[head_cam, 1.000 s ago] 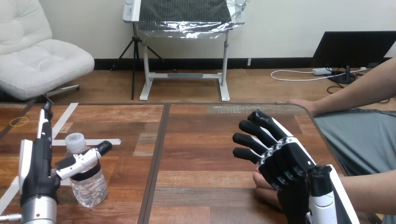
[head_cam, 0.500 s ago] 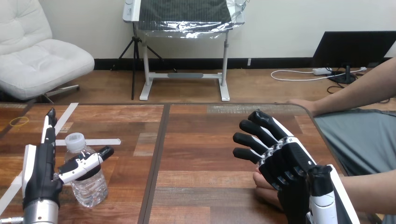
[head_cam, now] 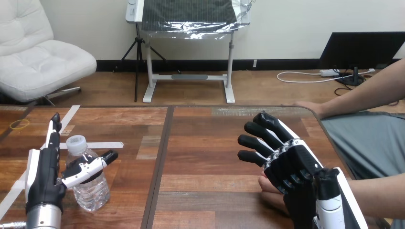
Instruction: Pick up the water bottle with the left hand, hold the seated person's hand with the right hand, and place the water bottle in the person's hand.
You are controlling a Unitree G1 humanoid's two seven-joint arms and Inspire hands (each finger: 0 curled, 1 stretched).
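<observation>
Near the left edge of the table (head_cam: 205, 157), toward the far side, a thin yellow ring (head_cam: 19, 124) lies flat on the wood. Strips of white tape (head_cam: 102, 144) are stuck on the same left half; one runs across behind the water bottle and another goes slantwise toward the near left corner.

My left hand (head_cam: 45, 174) stands at the near left part of the table. Its fingers are straight and together, pointing to the far edge, and the thumb (head_cam: 93, 164) reaches out sideways across the front of the water bottle (head_cam: 90, 191). The bottle stands upright, with its white cap on, just to the right of my palm. The thumb hides part of its upper body, and I cannot tell if it presses on the plastic. Nothing else stands close to the bottle.

A dark seam (head_cam: 160, 162) divides the table from far to near, and the wood right of it is bare up to my right hand (head_cam: 291, 164). This hand is near the right near corner, palm side upward, fingers spread and only slightly bent. The person's hand at the near edge (head_cam: 270, 193) lies under it, so my hand covers most of it. I cannot tell if they touch. The person's hand at the far right corner (head_cam: 308, 106) rests on the table edge.

Compared with a second ago, my left hand has drawn a little toward the near edge, and its fingertips are now closer to the bottle's cap. The bottle, my right hand and both hands of the person are where they were.
</observation>
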